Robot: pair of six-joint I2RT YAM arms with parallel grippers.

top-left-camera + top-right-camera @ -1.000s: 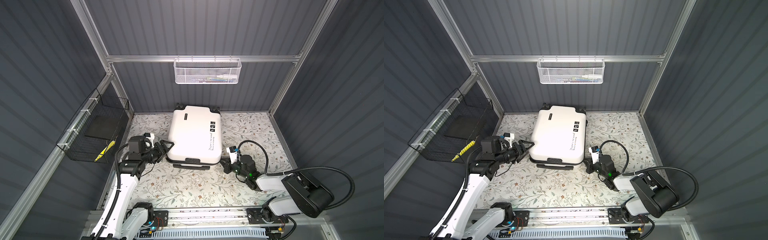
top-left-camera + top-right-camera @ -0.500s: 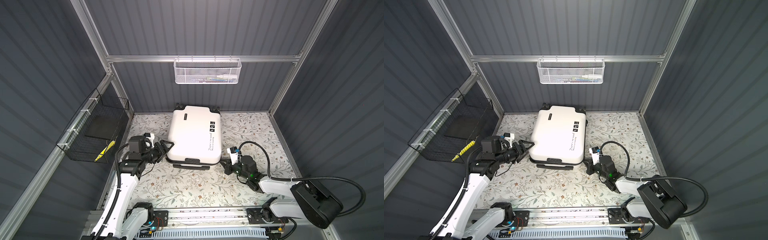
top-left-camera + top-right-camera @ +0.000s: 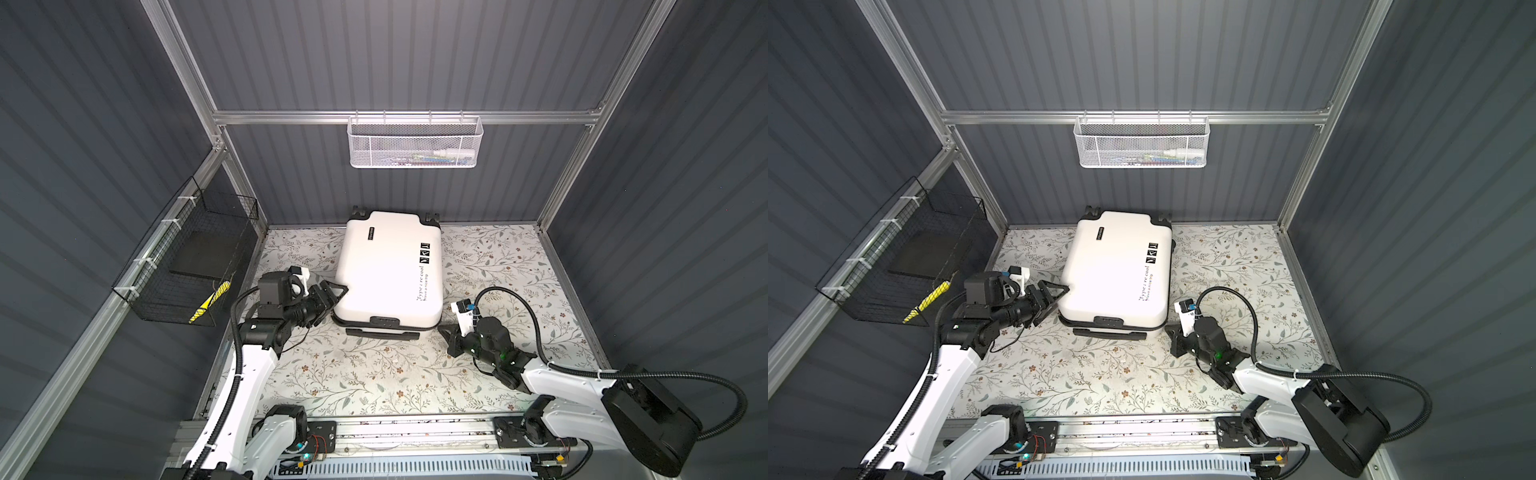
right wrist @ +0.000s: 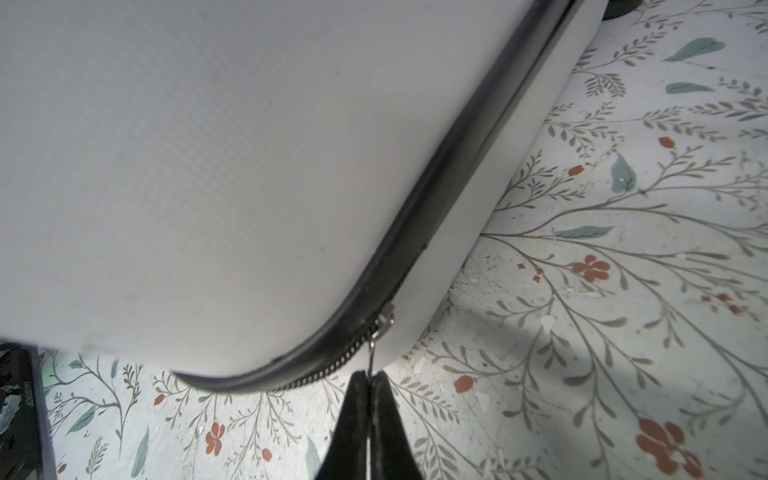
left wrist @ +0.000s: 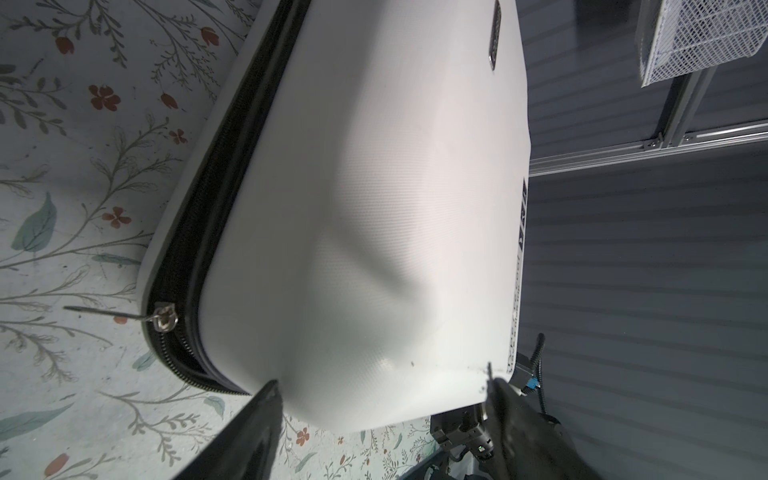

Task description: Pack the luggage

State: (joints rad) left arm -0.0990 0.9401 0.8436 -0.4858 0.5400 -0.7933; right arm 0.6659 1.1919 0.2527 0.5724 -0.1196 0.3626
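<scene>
Right elbow point(image 3: 648, 419) swung out; fingers point(image 4: 353, 415) pinch zipper pull point(image 4: 371, 357).

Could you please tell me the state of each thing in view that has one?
luggage: lying flat, lid down.
right hand: shut on zipper pull.
zipper pull: pinched, at near right corner.
left hand: open, astride near left corner.
other zipper pull: free.
white mesh basket: hanging, holds items.

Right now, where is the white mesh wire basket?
In both top views the white mesh wire basket hangs from the silver rail on the middle of the back wall, above the small white hard-shell suitcase on the flowery table.
</scene>
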